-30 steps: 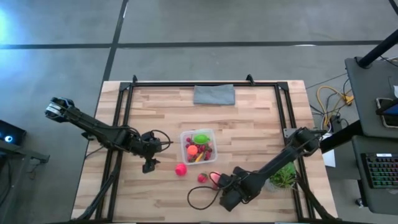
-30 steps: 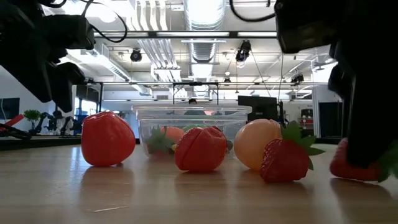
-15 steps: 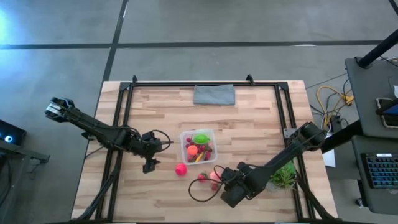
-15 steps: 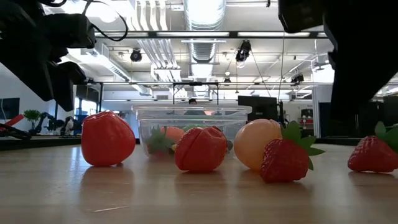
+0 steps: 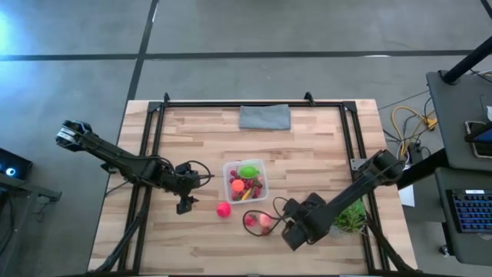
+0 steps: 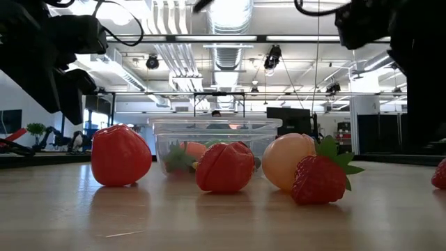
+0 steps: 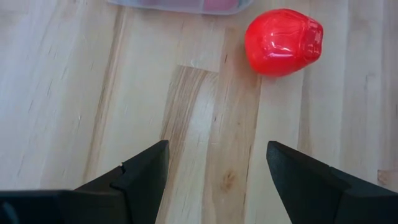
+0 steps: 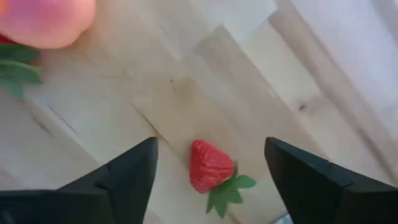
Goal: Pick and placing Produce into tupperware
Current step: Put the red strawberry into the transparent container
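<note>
Right gripper (image 8: 208, 171) is wide open and empty, hovering over a loose strawberry (image 8: 211, 167) that lies on the wood between its fingers, leaf end toward the wrist, tip pointing away. So the berry's long axis runs roughly along the fingers, not across them, and closing should pinch its sides. A peach ball (image 8: 46, 22) and another berry's leaves sit ahead of it. The box (image 5: 244, 181) lies beyond those, toward table centre, already holding green, orange and red pieces. Left gripper (image 7: 214, 168) waits open and empty left of the box, a pink ball (image 7: 284, 40) just ahead. Right arm is clearly nearer the strawberry.
</note>
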